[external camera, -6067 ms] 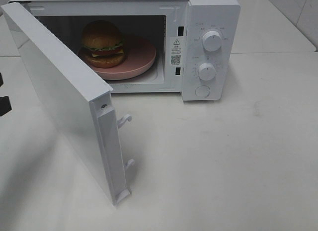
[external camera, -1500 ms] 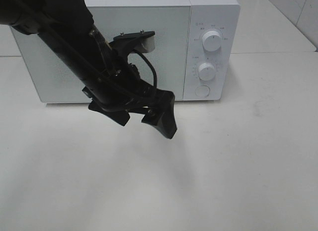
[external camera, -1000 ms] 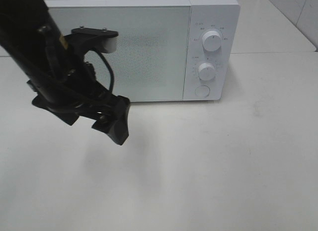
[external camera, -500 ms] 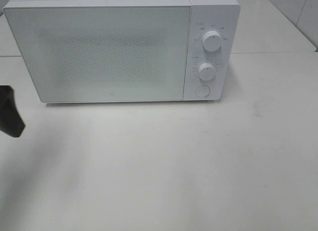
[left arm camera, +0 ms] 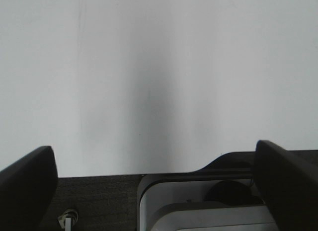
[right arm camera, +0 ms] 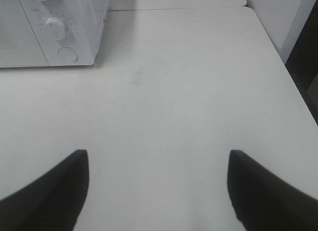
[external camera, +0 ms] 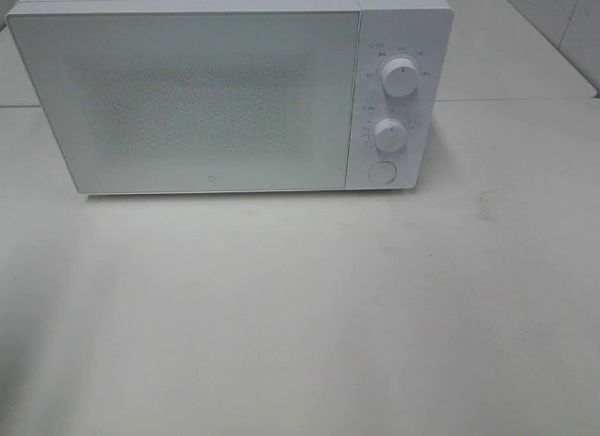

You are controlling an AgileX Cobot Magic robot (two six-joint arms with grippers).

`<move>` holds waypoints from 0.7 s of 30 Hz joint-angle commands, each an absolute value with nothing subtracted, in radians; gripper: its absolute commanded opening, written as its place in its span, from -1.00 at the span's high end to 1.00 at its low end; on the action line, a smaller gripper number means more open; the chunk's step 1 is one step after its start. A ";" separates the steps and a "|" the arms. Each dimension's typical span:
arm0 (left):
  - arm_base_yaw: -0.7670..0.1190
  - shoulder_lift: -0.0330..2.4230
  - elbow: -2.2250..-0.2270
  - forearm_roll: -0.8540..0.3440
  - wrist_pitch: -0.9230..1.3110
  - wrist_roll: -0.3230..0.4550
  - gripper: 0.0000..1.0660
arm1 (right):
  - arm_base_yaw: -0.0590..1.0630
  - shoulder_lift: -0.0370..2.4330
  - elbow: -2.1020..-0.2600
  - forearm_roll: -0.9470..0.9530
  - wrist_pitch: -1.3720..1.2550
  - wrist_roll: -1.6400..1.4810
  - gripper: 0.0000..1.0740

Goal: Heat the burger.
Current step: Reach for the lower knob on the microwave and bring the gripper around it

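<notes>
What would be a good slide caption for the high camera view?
White microwave with its door shut, standing on a pale table.

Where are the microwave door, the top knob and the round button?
microwave door [external camera: 206,98], high outside view, middle of the closed speckled panel.
top knob [external camera: 401,77], high outside view, middle of its white face.
round button [external camera: 382,172], high outside view, its middle.

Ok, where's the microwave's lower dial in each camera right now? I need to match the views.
Exterior high: the lower dial sits on the control panel at the right end of the microwave.
Left wrist: not in it.
Right wrist: the lower dial shows on the same panel.
Shared landmark: the round button next to the dial, also seen in the right wrist view.
</notes>
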State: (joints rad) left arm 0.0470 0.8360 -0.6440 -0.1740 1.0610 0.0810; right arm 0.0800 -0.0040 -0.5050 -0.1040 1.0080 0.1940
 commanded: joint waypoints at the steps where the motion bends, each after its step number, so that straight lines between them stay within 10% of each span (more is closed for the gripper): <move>1: 0.050 0.760 -0.606 -0.152 1.081 0.054 -0.88 | 0.076 -0.031 -0.500 -0.107 0.998 0.194 -0.40; 21: 0.050 0.154 -0.517 -0.074 1.073 0.028 -0.88 | 0.076 -0.031 -0.500 -0.107 0.998 0.194 -0.40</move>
State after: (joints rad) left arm 0.0470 0.1670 -0.5200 -0.0770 1.0840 0.0360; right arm 0.0800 -0.0040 -0.5050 -0.1040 1.0080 0.1940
